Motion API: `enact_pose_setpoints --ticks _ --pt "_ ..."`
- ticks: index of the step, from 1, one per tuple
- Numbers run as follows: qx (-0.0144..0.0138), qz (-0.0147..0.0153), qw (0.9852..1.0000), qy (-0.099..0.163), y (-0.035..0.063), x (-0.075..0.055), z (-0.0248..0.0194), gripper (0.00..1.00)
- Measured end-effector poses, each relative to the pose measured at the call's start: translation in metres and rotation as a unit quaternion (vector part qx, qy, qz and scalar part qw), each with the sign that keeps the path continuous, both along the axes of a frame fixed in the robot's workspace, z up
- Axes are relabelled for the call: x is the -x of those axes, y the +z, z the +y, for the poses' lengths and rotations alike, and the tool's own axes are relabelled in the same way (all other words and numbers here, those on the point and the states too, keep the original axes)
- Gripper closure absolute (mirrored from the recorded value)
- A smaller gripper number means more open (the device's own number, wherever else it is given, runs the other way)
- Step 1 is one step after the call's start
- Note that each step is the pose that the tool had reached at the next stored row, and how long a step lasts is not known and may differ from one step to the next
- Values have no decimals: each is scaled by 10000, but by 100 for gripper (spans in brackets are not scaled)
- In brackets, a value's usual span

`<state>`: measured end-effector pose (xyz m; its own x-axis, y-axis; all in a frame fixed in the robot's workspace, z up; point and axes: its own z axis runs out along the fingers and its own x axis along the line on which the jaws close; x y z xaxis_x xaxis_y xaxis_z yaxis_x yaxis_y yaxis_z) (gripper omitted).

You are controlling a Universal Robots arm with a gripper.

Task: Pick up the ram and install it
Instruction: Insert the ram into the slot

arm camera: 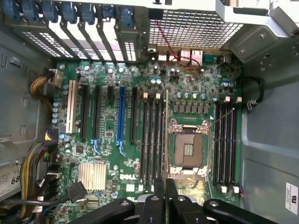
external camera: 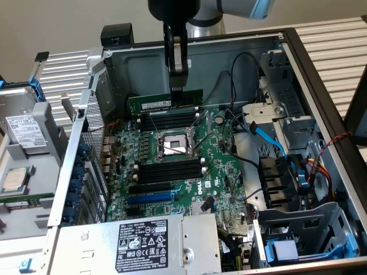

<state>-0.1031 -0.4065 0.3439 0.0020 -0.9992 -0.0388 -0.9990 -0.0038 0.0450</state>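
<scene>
The jaws are clamped nearly shut on the upper edge of the ram (external camera: 155,103), right of its middle, in the upper centre of the exterior view. The green stick hangs level over the far bank of black memory slots (external camera: 169,121) inside the open computer case (external camera: 321,86). Whether it touches a slot, I can't tell. In the wrist view it's just a thin edge-on line. The arm (external camera: 175,40) drops straight down, cut off by the frame's top.

One computer case (external camera: 229,54), one green motherboard (arm camera: 108,135), two rams (external camera: 165,103), one gripper (external camera: 178,87), one open processor socket (arm camera: 189,148), two banks of black memory slots (arm camera: 225,142), one blue expansion slot (arm camera: 121,114), one white expansion slot (arm camera: 71,106), one finned silver heatsink (arm camera: 92,176) and one labelled grey power supply (external camera: 143,246)
</scene>
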Motion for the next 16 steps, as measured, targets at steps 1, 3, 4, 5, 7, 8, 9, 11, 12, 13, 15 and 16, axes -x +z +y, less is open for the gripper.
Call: enact_pose_setpoints --ticks 1,3,4,5,7,8,9,11,12,13,15,16 --pt "0 -3 10000 -4 -18 5 -1 87" --pt "0 -8 10000 -9 -47 15 -7 87" --pt "0 -9 10000 -10 -55 17 -15 87" --pt "0 -10 10000 -13 -62 19 -25 87" --pt "0 -11 10000 -15 -74 19 -45 87" --pt "0 -11 10000 -16 -80 20 -52 87" --pt "0 -11 10000 -16 -86 20 -58 87" --pt "4 -11 10000 -17 -106 23 -66 87" --pt "5 -11 10000 -17 -122 28 -67 87" --pt "5 -11 10000 -17 -138 31 -69 87" --pt "7 -12 10000 -17 -159 35 -76 87" --pt "16 -12 10000 -18 -167 37 -78 87"
